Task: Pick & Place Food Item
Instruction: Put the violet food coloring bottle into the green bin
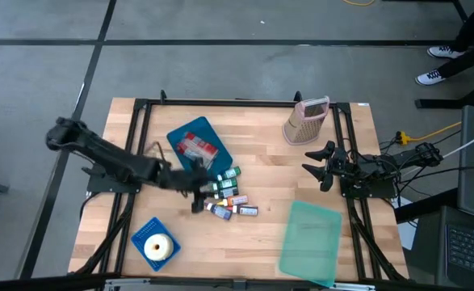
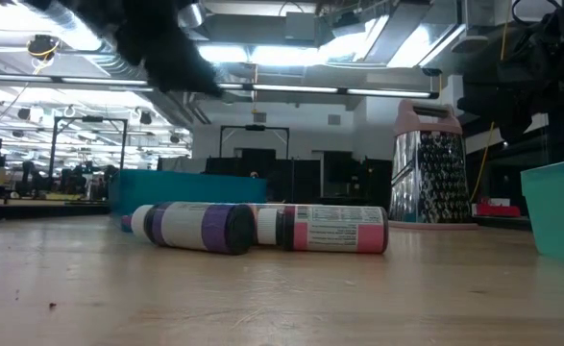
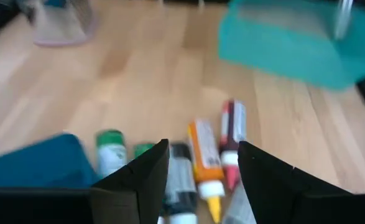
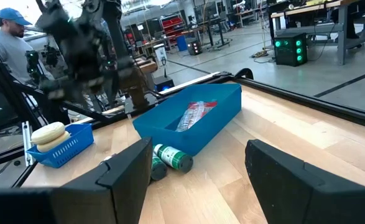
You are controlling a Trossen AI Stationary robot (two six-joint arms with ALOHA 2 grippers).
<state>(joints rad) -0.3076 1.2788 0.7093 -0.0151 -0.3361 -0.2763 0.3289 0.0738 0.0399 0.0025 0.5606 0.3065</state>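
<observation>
- Wooden counter (image 1: 261,174) mid-frame carries the bottles (image 1: 227,200); my left end effector (image 1: 195,194) hovers spread above them, ready to choose one.
- Right end effector (image 1: 321,166) waits spread, mid-right.

Both arms are matte black and built of jointed segments, the left arm (image 1: 107,158) thick and rounded, the right arm (image 1: 382,166) trailing dark cables, each ending in broad, wedge-shaped black fingers (image 3: 266,183).

Pretty clearly a big open robotics lab or workshop: exposed ducts and strip lights (image 2: 291,89) run along the ceiling over rows of workbenches. There's a concrete floor (image 1: 220,69), metal racks (image 4: 173,28), and a person in a blue cap (image 4: 11,37) behind the wooden tabletop (image 1: 261,170).
</observation>
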